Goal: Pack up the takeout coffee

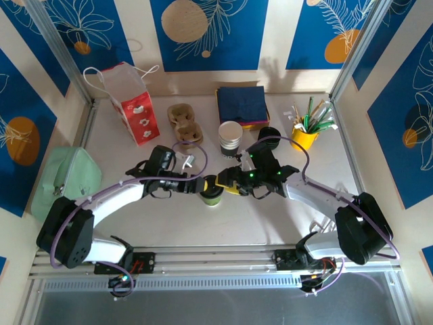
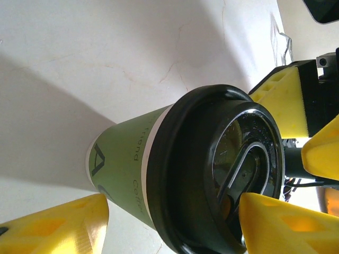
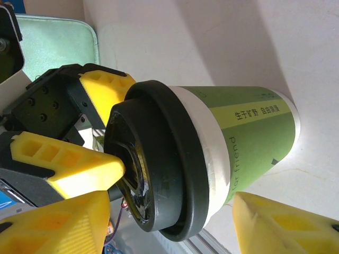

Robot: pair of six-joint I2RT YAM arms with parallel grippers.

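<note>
The takeout coffee (image 1: 212, 197) stands upright mid-table, a paper cup with a green sleeve (image 2: 127, 164) and a black lid (image 2: 212, 159). My left gripper (image 1: 205, 185) reaches it from the left. In the left wrist view the left gripper (image 2: 175, 211) is open astride the cup: one yellow finger (image 2: 280, 222) overlaps the lid, the other (image 2: 53, 227) sits clear of the cup's base. My right gripper (image 1: 230, 186) comes from the right. In the right wrist view the right gripper (image 3: 170, 206) is part open, with its fingers by the black lid. The left fingers (image 3: 100, 87) sit at the lid (image 3: 159, 159).
At the back stand a red-and-white paper bag (image 1: 132, 101), a cardboard cup carrier (image 1: 184, 122), a stack of black-and-white cups (image 1: 230, 137), navy napkins (image 1: 241, 105), a loose black lid (image 1: 269, 134) and a yellow holder of sticks (image 1: 304, 135). A mint-green bag (image 1: 67, 179) lies at left.
</note>
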